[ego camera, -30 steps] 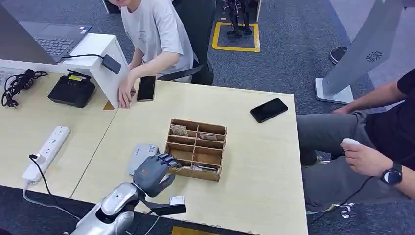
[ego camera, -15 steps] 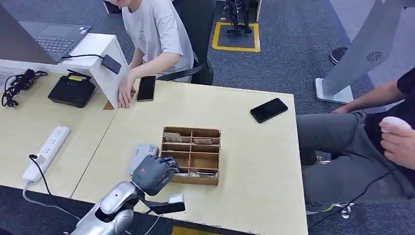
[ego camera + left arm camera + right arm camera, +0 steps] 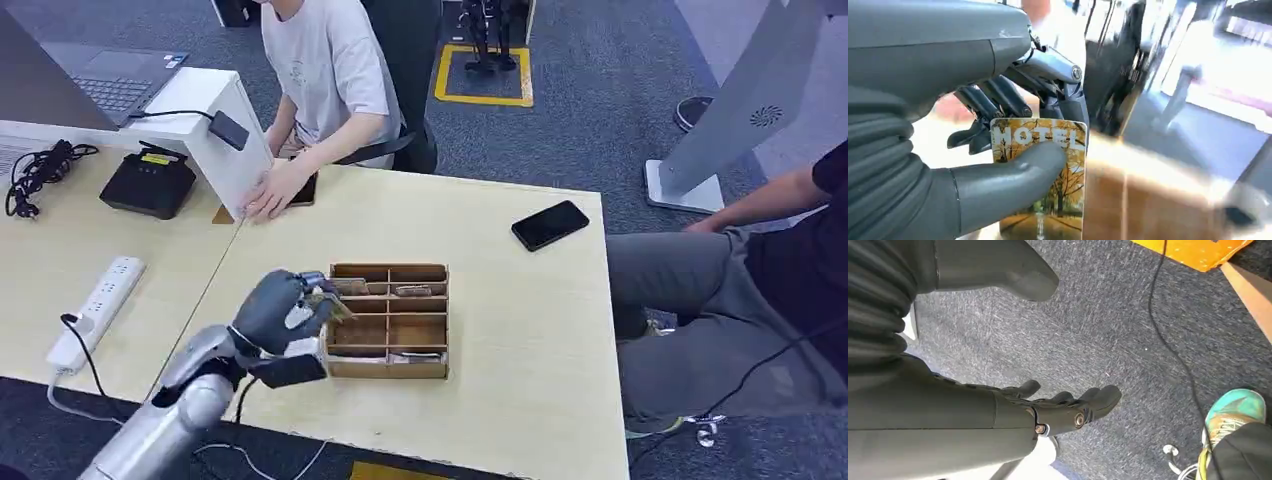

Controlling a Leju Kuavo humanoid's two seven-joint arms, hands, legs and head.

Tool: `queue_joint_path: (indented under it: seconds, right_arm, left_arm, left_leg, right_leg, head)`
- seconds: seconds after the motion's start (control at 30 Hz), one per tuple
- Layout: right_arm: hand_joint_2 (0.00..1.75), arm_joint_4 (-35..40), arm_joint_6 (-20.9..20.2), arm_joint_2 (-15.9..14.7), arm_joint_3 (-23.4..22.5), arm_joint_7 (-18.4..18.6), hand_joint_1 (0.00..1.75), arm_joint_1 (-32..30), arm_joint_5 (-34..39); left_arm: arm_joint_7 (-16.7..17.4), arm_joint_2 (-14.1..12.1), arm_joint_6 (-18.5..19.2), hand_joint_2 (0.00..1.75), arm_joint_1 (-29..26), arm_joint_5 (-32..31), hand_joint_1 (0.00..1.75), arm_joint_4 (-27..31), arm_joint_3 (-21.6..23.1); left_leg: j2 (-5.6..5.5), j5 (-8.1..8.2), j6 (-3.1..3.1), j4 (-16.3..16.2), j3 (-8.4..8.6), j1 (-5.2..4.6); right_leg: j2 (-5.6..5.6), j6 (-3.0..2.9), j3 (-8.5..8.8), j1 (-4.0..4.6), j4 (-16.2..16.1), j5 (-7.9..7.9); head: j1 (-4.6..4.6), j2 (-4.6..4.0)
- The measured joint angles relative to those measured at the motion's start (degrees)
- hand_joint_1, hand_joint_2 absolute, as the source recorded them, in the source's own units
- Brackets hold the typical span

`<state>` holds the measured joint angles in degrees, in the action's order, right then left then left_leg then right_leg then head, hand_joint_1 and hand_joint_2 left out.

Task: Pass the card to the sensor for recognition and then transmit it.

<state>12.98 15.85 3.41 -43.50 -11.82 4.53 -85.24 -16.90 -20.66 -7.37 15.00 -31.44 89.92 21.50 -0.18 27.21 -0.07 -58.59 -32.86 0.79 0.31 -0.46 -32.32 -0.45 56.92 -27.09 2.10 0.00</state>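
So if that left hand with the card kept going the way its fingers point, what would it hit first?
Probably the wooden box. The left hand holds the hotel card above the box's left edge, fingers aimed across it. Depth is unclear, so it may pass just above the dividers.

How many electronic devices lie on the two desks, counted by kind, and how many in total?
Phones: 2, black phone; second phone under a person's hand
Laptop: 1
Power strip: 1
Black desk device: 1
Total: 5

Pale wooden desks (image 3: 520, 300), grey carpet (image 3: 590, 120).
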Motion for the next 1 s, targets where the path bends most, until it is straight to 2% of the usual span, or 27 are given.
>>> queue_joint_path:
  seconds: [0.1,0.2,0.47,0.63,0.7,0.73,0.9,1.0]
  right_arm:
    - [1.75,-0.02,-0.09,0.00,0.00,0.00,0.00,-0.35,0.24]
    - [1.75,-0.02,-0.09,0.00,0.00,0.00,0.00,-0.73,0.57]
    - [1.75,-0.02,-0.11,0.00,0.00,0.00,0.00,-0.92,0.70]
    - [1.75,-0.02,-0.11,0.00,0.00,0.00,0.00,-0.91,0.70]
    - [1.75,-0.02,-0.11,0.00,-0.02,0.00,0.00,-0.91,0.72]
    - [1.75,-0.02,-0.11,0.00,-0.02,0.00,0.00,-0.92,0.72]
    - [1.75,-0.02,-0.17,0.00,-0.02,0.55,0.00,-0.98,0.94]
    - [1.75,-0.02,-0.17,0.00,-0.02,0.59,0.00,-1.00,1.18]
  left_arm:
    - [1.27,-4.09,7.40,1.75,8.88,9.16,1.75,5.80,-5.14]
    - [2.95,-6.66,11.02,1.75,14.99,12.42,1.75,10.31,-9.43]
    - [3.13,-9.09,11.30,1.75,17.48,12.08,1.75,15.65,-12.98]
    - [3.10,-9.44,11.30,1.75,17.75,12.06,1.75,16.37,-13.57]
    - [3.10,-9.52,11.28,1.75,17.79,12.06,1.62,16.61,-13.61]
    - [3.10,-9.61,11.26,1.75,17.82,12.06,1.75,16.63,-13.61]
    - [3.30,-10.77,11.34,1.75,18.17,12.71,1.71,17.11,-14.14]
    - [3.54,-11.31,10.76,1.75,17.71,10.97,1.62,17.11,-14.33]
  left_leg:
    - [0.02,-0.04,-0.06,0.00,-0.02,0.06]
    - [0.14,-0.04,-0.06,0.00,0.01,0.04]
    - [0.13,-0.03,-0.05,0.00,0.00,0.02]
    - [0.12,-0.03,-0.05,0.00,0.00,0.02]
    - [0.12,-0.03,-0.05,0.00,0.00,0.02]
    - [0.13,-0.03,-0.05,0.00,0.00,0.02]
    - [0.13,-0.03,-0.05,0.00,0.00,0.02]
    - [0.13,-0.03,-0.05,0.01,-0.01,0.02]
  right_leg:
    - [0.01,-0.13,-0.01,0.09,0.02,0.10]
    - [0.10,-0.13,-0.02,0.08,0.05,0.10]
    - [0.09,-0.12,-0.02,0.07,0.01,0.09]
    - [0.08,-0.12,-0.02,0.07,0.01,0.09]
    - [0.07,-0.12,-0.02,0.06,0.02,0.10]
    - [0.07,-0.11,-0.02,0.06,0.02,0.10]
    - [0.08,-0.11,-0.03,0.07,0.02,0.10]
    - [0.07,-0.12,-0.03,0.07,0.02,0.09]
  head:
    - [-0.02,0.00]
    - [-0.02,0.00]
    - [-0.02,0.00]
    - [-0.04,0.00]
    - [-0.02,0.00]
    - [0.00,0.00]
    - [-0.02,0.00]
    - [-0.02,0.00]
